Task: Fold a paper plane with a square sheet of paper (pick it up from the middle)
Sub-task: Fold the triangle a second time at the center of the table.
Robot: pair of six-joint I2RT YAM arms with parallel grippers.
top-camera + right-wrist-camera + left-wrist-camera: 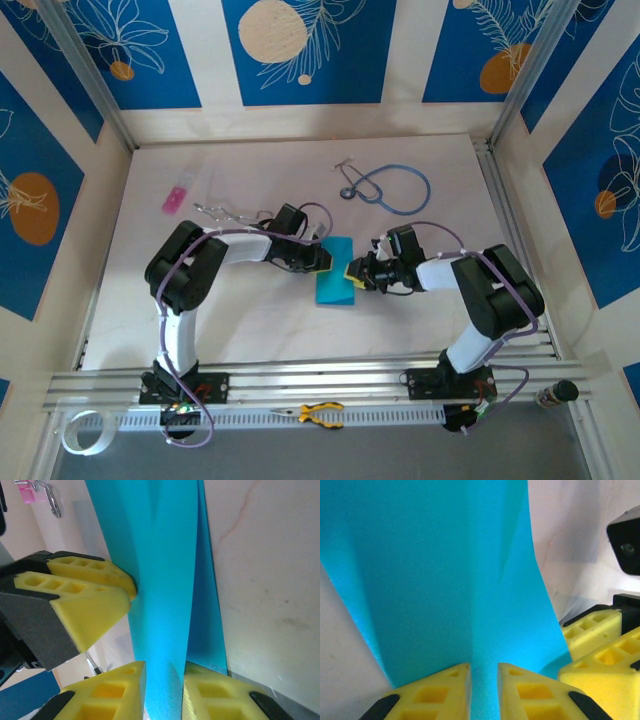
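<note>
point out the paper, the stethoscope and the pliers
paper (335, 272), top view, middle of the blue sheet
stethoscope (347, 193), top view, its chest piece
pliers (322, 413), top view, the yellow handles

The paper (335, 285) sits mid-table between the left gripper (323, 261) and right gripper (356, 271). The stethoscope (395, 187) lies behind it, rightward

walls (150, 50): blue floral panels | table (270, 320): white | rail (300, 380): aluminium
</note>
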